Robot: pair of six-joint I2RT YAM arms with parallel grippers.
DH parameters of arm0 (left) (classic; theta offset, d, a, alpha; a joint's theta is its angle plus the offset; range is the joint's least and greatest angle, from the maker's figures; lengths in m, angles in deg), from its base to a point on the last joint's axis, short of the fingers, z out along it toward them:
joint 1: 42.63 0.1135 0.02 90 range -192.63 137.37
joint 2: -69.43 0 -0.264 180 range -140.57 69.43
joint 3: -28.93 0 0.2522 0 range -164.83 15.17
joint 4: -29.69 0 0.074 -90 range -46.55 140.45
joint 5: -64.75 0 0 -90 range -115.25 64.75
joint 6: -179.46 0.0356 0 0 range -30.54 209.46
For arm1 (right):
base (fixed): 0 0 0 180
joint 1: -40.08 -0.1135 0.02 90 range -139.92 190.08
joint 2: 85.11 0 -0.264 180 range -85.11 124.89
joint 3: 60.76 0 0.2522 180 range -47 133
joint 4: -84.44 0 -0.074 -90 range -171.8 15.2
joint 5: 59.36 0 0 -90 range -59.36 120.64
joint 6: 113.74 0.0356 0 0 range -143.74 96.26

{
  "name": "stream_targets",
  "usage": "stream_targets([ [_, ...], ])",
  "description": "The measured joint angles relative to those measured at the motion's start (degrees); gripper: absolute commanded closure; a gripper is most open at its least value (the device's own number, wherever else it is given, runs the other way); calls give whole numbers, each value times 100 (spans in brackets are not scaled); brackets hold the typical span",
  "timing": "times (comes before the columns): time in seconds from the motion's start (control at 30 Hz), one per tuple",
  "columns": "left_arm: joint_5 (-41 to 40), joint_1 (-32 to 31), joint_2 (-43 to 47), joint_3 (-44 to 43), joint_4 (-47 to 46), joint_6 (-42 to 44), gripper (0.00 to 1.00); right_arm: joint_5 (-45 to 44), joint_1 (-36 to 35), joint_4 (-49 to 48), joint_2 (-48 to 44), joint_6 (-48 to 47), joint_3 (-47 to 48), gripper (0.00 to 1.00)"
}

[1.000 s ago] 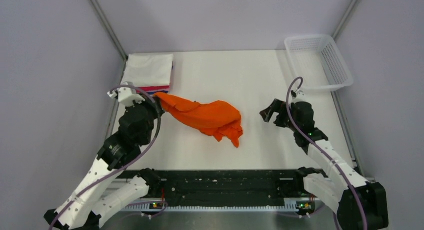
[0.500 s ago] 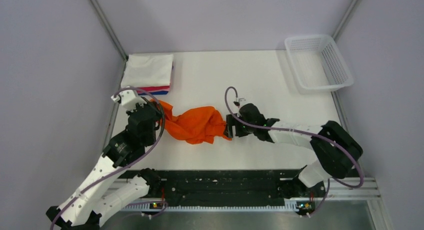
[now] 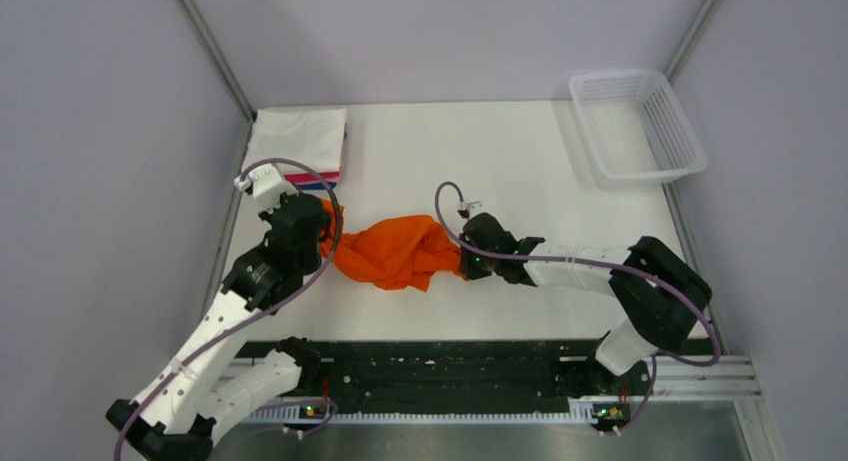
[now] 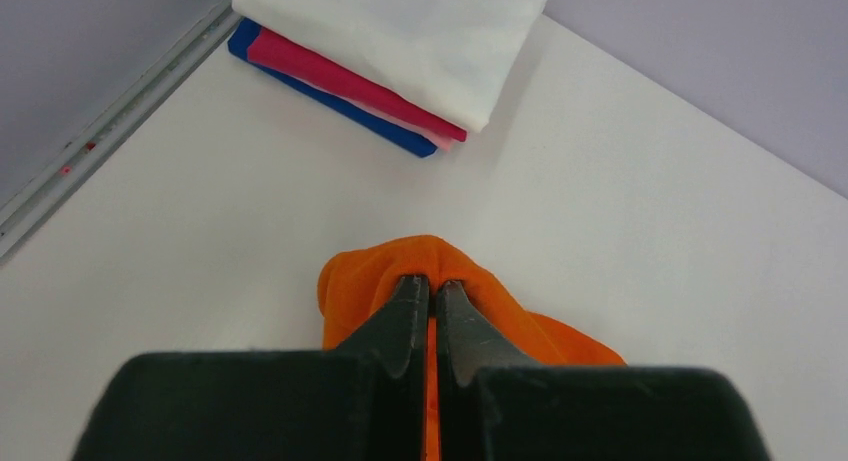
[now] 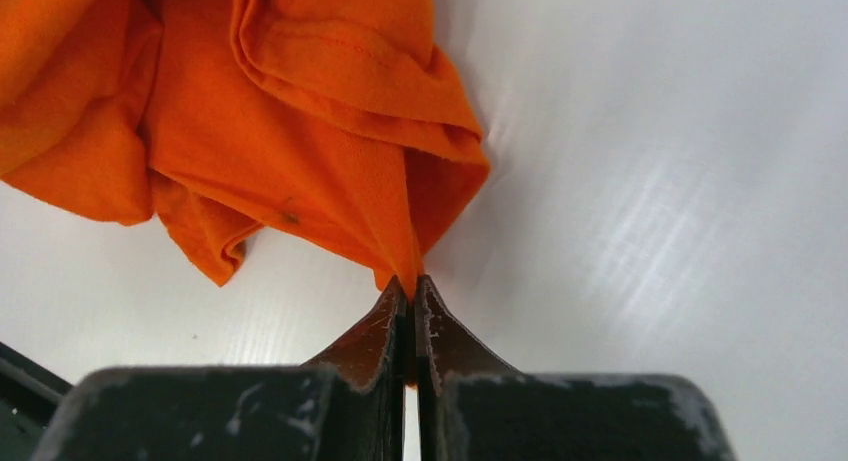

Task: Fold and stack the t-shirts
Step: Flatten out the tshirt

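Observation:
The bright orange t-shirt [image 3: 395, 251] hangs bunched between my two grippers over the middle of the table. My left gripper [image 3: 322, 224] is shut on its left end, and orange cloth [image 4: 440, 266] wraps over the fingertips in the left wrist view. My right gripper [image 3: 462, 256] is shut on its right edge, and the cloth [image 5: 300, 131] fans out from the tips in the right wrist view. A stack of folded t-shirts [image 3: 300, 141], white on top with pink-red and blue below, lies at the back left; it also shows in the left wrist view [image 4: 390, 41].
A white plastic mesh basket [image 3: 637, 126] stands at the back right. The white table [image 3: 480, 151] is walled by grey panels on the left, back and right. A black rail [image 3: 430, 366] runs along the near edge by the arm bases.

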State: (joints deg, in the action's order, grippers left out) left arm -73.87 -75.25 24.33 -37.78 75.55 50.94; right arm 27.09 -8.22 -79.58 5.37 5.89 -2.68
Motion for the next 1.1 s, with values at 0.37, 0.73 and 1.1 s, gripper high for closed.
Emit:
stream_targets([
  [0.37, 1025, 2048, -625, -1895, 2, 319, 100, -1650, 1637, 1412, -3543, -752, 750, 100],
  [0.73, 874, 2059, 369, -3042, -2, 706, 100, -2310, 1652, 2135, -5080, -1613, 2315, 100],
  [1.1, 1167, 2131, -1058, -3560, -348, 870, 100, -2608, 1707, 2092, -3766, -2426, 3099, 100],
])
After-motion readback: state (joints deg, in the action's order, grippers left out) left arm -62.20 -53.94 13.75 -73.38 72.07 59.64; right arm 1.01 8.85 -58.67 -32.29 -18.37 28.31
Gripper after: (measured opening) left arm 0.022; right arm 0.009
